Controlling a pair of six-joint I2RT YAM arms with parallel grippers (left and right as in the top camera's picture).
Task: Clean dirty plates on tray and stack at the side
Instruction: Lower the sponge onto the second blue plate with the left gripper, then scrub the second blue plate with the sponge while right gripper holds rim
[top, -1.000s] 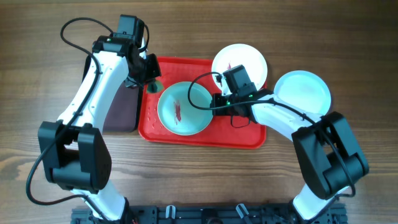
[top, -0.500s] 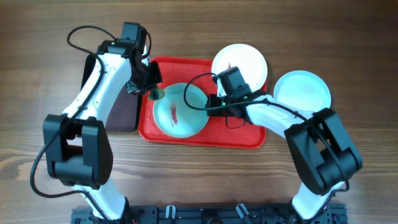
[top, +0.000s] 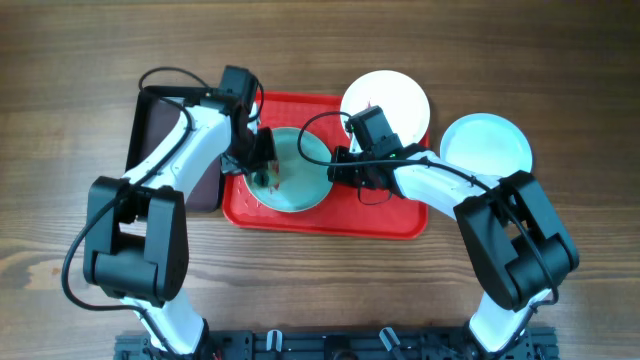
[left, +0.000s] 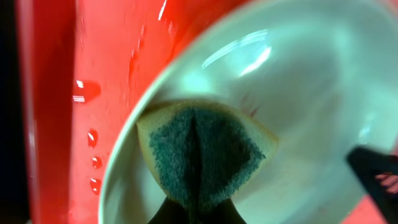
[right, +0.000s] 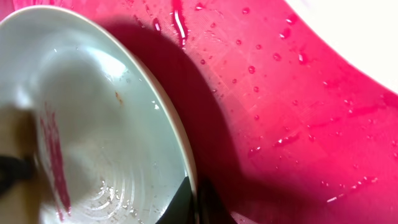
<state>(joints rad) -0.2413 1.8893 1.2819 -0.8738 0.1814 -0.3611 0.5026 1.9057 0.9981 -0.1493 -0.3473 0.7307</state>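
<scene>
Overhead: wiping step on mint plate (top: 303, 180), left half of tray. Left gripper (top: 262, 172) closed on sponge (left: 202, 155), pressed onto plate; right gripper (top: 336, 168) pinches its rim. Red smear (right: 53, 155) visible. Next: scrub across centre, then white plate (top: 395, 100).

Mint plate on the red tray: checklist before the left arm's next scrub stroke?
1. Contact of sponge with mint plate: ok, pressed just inside its rim.
2. Grip of left gripper on sponge: ok, shut.
3. Hold of right gripper on plate rim: ok, clamped.
4. Wipe of red smear: not ok, streak shows.
5. Plate flat on red tray: cannot tell.
</scene>
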